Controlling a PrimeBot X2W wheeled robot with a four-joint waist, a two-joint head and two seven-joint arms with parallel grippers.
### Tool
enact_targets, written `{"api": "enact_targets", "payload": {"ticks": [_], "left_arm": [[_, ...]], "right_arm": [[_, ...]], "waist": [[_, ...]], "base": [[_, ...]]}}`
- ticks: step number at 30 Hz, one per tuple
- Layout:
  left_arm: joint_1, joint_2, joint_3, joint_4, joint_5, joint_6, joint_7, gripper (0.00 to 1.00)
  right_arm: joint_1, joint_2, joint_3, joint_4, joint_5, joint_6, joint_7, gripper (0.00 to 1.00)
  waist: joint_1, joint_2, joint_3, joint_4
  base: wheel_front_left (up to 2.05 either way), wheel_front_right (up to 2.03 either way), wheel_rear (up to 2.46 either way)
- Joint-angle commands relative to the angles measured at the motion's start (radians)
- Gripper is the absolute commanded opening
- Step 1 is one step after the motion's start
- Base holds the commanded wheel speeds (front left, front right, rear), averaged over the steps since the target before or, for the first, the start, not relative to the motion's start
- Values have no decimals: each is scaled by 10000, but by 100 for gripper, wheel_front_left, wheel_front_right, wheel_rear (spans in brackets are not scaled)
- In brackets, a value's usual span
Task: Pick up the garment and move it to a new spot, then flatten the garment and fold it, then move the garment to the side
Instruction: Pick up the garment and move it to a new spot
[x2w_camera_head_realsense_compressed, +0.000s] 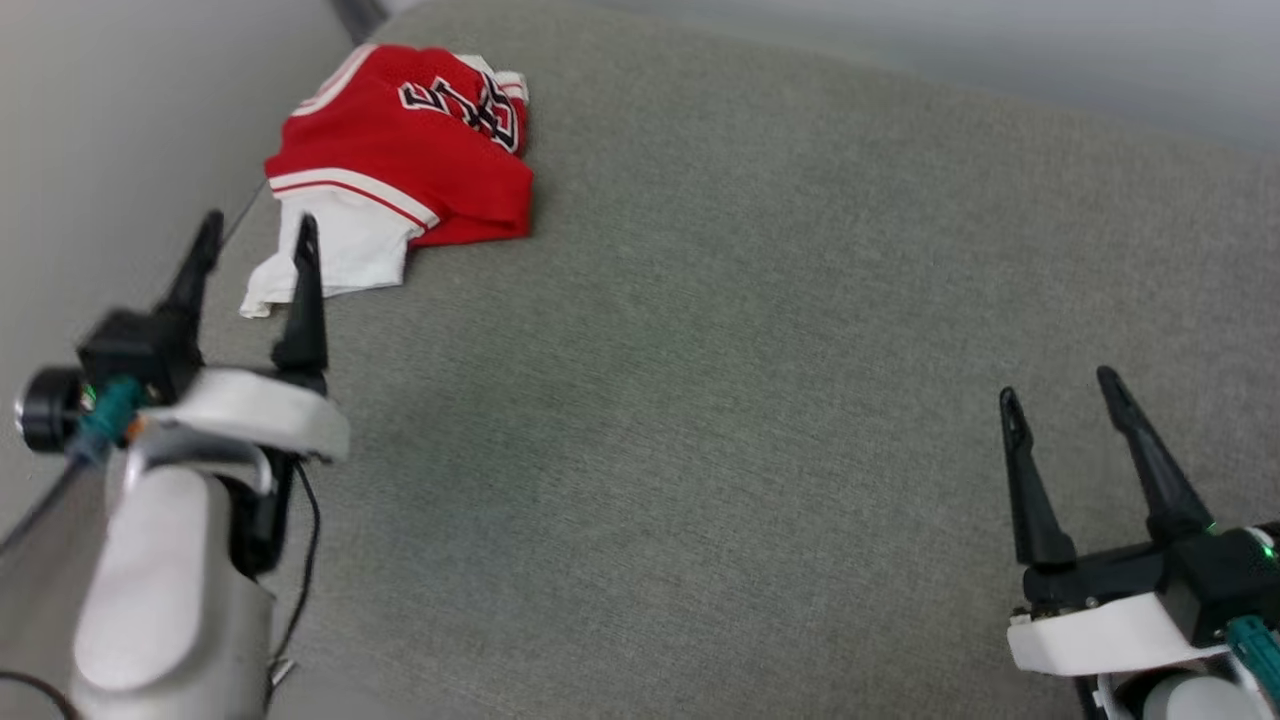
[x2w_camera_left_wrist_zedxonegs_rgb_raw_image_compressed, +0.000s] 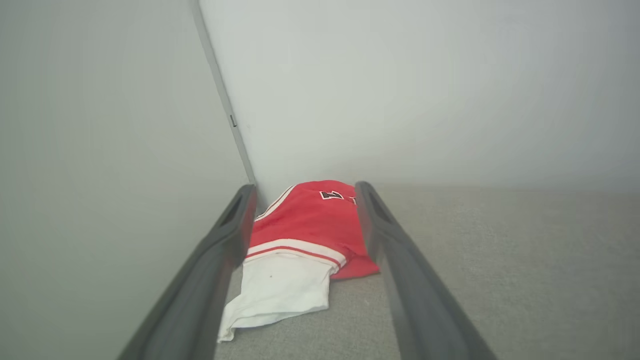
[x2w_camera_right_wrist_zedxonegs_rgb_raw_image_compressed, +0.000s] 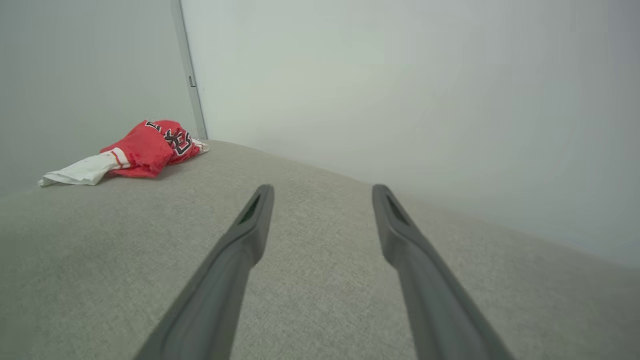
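The garment (x2w_camera_head_realsense_compressed: 400, 160) is a red jersey shirt, crumpled into a loose heap. Under it is a grey upholstered surface (x2w_camera_head_realsense_compressed: 750, 350), and the corner of two pale walls (x2w_camera_left_wrist_zedxonegs_rgb_raw_image_compressed: 400, 90) is just behind it. One white sleeve (x2w_camera_head_realsense_compressed: 340, 250) trails out of the heap on the side that faces the robot.

I judge the garment to be light, soft and limp. It will sag and unfold when it is lifted, and it is not fragile. The smooth cloth can slip from a shallow pinch, so a good hold is a thick bunched fold of the red body near the striped trim. The thin sleeve end alone is a poorer choice.

The left gripper (x2w_camera_head_realsense_compressed: 260, 222) is just in front of the garment, and its two fingers are spread apart and hold nothing. In the left wrist view the garment (x2w_camera_left_wrist_zedxonegs_rgb_raw_image_compressed: 305, 235) lies between and ahead of these fingers. No fingertip touches the sleeve.

The right gripper (x2w_camera_head_realsense_compressed: 1056, 384) is well apart from the garment, on the right, also spread and empty. In its own view the garment (x2w_camera_right_wrist_zedxonegs_rgb_raw_image_compressed: 140, 150) appears far off.
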Motion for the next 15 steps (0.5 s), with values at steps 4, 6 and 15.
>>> {"api": "enact_targets", "payload": {"ticks": [4, 6, 15], "left_arm": [[-2409, 1326, 38, 1179, -830, -264, 1123, 100], [-3285, 1956, -390, 1717, -1399, -313, 2092, 100], [-5752, 4687, -2702, 2792, -4464, -305, 6515, 100]], "right_arm": [[-519, -9, -249, -267, -239, -7, -23, 100], [-655, -9, -294, -356, -338, -7, -23, 100], [-1210, -9, -355, -608, -447, -7, -25, 100]], "waist": [[-1, 0, 1678, -1072], [-1, 0, 2022, -1299], [-1, 0, 3430, -2288]], "base": [[0, 0, 0], [0, 0, 0], [0, 0, 0]]}}
